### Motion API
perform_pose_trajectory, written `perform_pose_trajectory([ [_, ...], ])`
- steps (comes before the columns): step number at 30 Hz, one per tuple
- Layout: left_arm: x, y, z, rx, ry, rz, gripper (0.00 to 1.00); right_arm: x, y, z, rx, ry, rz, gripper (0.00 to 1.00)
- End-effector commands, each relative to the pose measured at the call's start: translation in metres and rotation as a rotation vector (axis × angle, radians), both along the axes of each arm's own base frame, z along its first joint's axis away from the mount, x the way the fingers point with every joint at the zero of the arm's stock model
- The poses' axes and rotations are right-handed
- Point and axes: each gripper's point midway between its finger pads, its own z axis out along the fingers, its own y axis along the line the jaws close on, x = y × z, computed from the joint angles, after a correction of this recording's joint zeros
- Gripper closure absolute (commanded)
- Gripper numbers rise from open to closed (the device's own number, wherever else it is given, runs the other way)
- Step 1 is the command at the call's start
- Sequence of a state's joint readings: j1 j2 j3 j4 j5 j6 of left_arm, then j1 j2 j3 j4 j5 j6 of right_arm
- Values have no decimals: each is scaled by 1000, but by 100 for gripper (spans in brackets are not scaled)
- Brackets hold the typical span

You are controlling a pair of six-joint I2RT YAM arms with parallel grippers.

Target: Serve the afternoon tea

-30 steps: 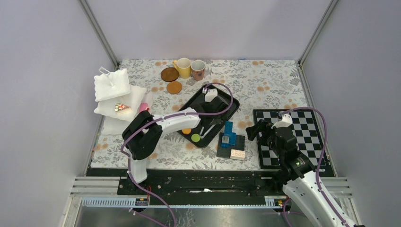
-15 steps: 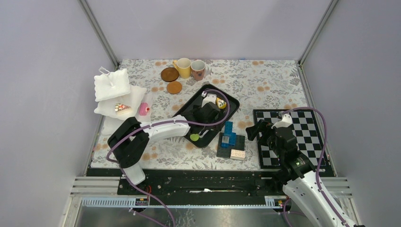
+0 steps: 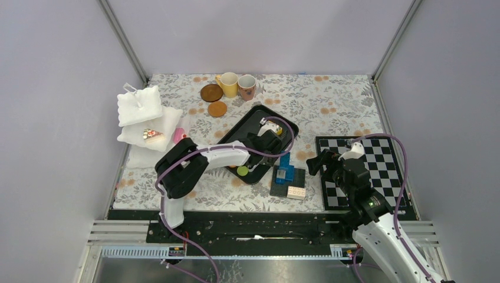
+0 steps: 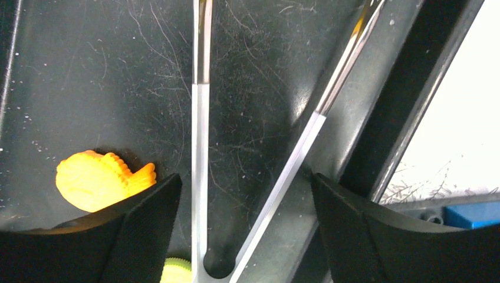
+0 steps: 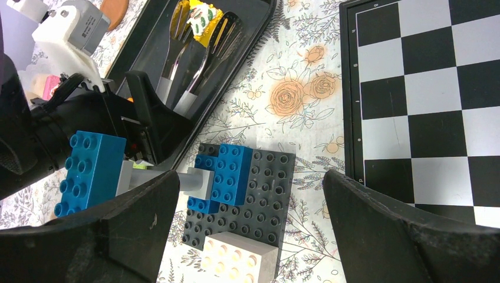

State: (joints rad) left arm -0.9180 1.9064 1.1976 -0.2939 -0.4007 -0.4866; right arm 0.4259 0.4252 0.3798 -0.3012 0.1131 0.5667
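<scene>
Left tool [image 4: 247, 236]: I have it low over the black tray [image 4: 88, 76], its fingers [image 4: 147, 236] spread wide, one on either side of the metal tongs [image 4: 199, 153]. It grips nothing. I can't tell whether the pads touch the tongs' arms.
Right tool [image 5: 250, 230]: wide open and empty, hanging above the bench [image 5: 295, 71] over the brick stack [image 5: 233, 171], with the chessboard [image 5: 424, 88] to one side.
Tongs: lying flat in the tray, hinge end nearest my left tool, arms fanning away from it.
Cookies: the orange one [image 4: 97, 180] sits on the tray floor just beside one finger. The green one [image 4: 176, 271] lies at the hinge.
Left wrist view only: a clear look at the orange cookie, which the arm mostly covers from above.
Right wrist view only: a clear look at a small yellow cake [image 5: 202, 15] between the tongs' far tips.
Top view only: the yellow mug [image 3: 229, 84] and patterned mug [image 3: 247, 86] side by side at the far edge. Two brown coasters [image 3: 211, 92] lie just in front of them. A cake slice [image 3: 153, 135] rests on the white stand [image 3: 139, 106] at left, with a pink cake [image 3: 180, 136] beside it.
</scene>
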Motion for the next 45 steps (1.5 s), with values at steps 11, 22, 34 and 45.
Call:
perform_pose_trajectory([
  [11,20,-20,32,-69,-64,60,48,5,2,8,15,-35,-8,2],
  [22,-10,-21,70,-185,22,102,55,4,2,8,20,-37,-3,2],
  [34,-81,22,33,-51,67,140,54,4,4,5,29,-31,-2,2],
  [45,-85,19,22,-17,28,167,29,3,4,5,35,-32,-1,2],
])
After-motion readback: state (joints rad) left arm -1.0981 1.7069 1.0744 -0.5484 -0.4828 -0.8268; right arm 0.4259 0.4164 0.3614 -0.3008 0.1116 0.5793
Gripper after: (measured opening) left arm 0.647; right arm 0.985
